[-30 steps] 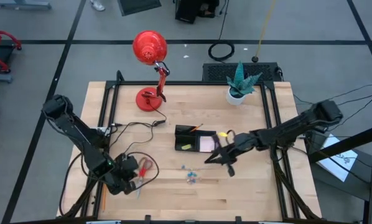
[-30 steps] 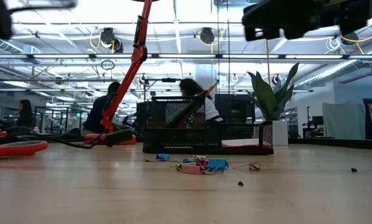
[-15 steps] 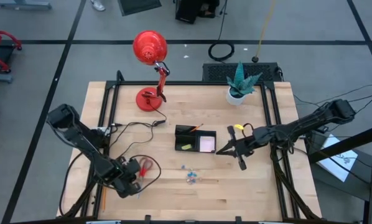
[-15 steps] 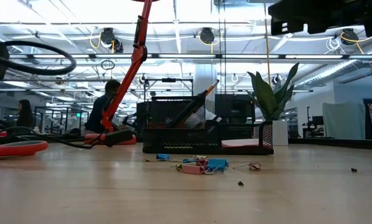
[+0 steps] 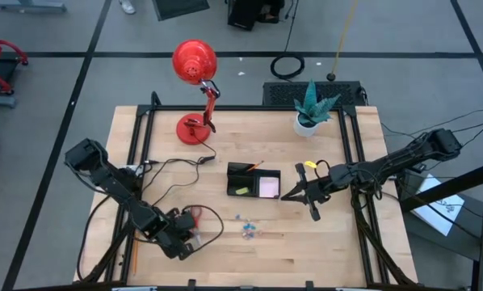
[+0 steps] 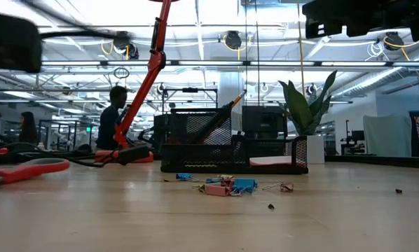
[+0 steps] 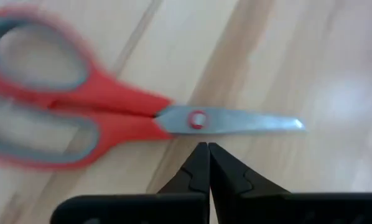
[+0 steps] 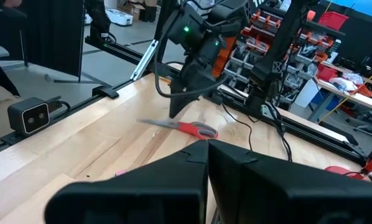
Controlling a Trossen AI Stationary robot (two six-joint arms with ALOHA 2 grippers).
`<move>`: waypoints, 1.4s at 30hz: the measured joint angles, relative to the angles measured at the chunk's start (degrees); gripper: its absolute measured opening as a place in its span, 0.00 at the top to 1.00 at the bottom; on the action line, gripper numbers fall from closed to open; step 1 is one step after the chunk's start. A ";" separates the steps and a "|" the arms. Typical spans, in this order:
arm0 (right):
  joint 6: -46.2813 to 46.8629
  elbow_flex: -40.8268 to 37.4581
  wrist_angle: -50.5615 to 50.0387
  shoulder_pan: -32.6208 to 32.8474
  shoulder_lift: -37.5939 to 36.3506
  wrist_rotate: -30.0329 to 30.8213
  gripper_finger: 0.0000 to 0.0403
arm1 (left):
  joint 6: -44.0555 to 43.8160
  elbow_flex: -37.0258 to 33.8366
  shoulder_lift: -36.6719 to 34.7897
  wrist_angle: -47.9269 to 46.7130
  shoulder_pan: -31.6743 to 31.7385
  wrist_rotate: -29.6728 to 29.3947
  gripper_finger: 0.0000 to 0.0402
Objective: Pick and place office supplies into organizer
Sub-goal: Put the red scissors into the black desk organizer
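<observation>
Scissors (image 5: 193, 217) flat on the table, about 8 o'clock from the organizer (image 5: 230, 179), well apart from it. Left gripper (image 5: 190, 230) just at their 6 o'clock, swung nearer the front edge than a second ago. Right gripper (image 5: 288, 195) pulled back to 3 o'clock of the organizer, parked. Binder clips (image 5: 247, 229) loose at its 6 o'clock.

Low view: scissors (image 6: 34, 168) slid further in from 9 o'clock; blurred dark mass above, probably the left arm.

Left wrist: left gripper (image 7: 208, 149) pressed together, empty, tips just beside the scissors (image 7: 111, 115) near the pivot.

Right wrist: own fingers together (image 8: 208, 146); left gripper (image 8: 173, 112) poised over the scissors (image 8: 183, 127).

Looks like a nudge, not a grasp; pick not yet made, fingers needing to spread first.
</observation>
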 joint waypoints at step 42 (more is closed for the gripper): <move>1.10 0.00 0.79 0.00 0.02 -0.26 1.00 | 6.84 3.70 1.97 -33.00 14.46 6.78 0.99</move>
